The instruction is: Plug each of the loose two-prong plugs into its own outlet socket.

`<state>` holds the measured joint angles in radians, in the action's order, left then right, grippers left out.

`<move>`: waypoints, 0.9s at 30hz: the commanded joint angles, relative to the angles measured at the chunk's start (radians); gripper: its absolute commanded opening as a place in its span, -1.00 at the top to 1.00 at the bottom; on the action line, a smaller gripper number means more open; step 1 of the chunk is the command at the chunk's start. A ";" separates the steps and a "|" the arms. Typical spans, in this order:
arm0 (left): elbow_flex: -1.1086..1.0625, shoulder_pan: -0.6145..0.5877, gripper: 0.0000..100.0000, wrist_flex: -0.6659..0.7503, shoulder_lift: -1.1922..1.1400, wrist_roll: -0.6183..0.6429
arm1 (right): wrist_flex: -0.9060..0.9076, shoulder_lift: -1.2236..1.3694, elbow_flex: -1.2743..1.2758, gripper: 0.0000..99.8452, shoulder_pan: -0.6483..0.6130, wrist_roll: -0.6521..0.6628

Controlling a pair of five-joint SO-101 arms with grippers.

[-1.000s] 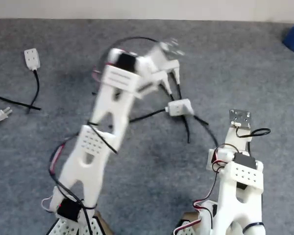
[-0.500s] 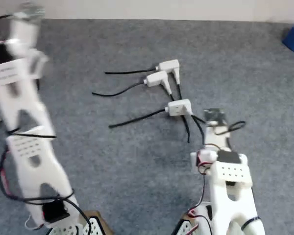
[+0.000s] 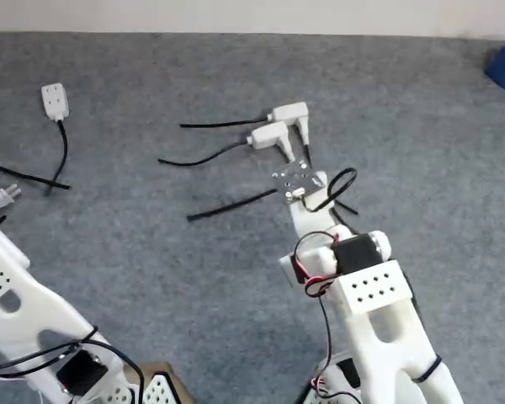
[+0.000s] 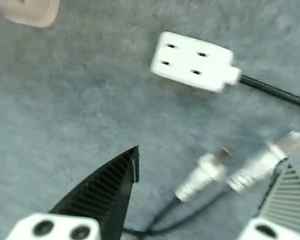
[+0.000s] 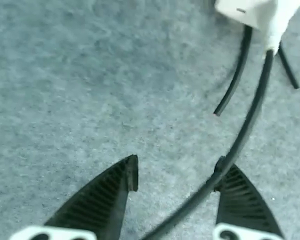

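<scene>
Left gripper point(image 4: 210, 160) — jaws spread, over two plugs point(image 4: 202, 175) near a socket point(image 4: 192, 61). Right gripper point(image 5: 179, 165) — jaws spread, black cord point(image 5: 240, 140) running between them.

I'm seeing a white socket point(image 4: 192, 61) lying flat, holes up, black cord point(image 4: 275, 91) trailing. A loose white plug point(image 4: 202, 175) and a second plug point(image 4: 262, 162) are lying side by side near that socket.
</scene>
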<state>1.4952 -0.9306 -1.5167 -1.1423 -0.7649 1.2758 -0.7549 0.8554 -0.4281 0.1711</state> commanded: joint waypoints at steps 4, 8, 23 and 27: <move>0.002 -0.024 0.20 0.512 -0.096 0.238 | -0.062 -0.013 0.065 0.52 -0.041 -0.014; 0.004 0.044 0.20 0.601 -0.171 0.374 | -0.062 -0.013 0.070 0.52 -0.076 -0.014; 0.008 0.128 0.20 0.411 -0.180 0.922 | -0.061 -0.013 0.068 0.52 -0.085 -0.014; 0.008 0.114 0.20 0.325 -0.180 0.985 | -0.061 -0.013 0.071 0.52 -0.085 -0.014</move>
<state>1.4922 -0.7971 -1.1162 -1.3464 0.1588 1.2298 -0.7549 0.9291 -0.5017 0.1665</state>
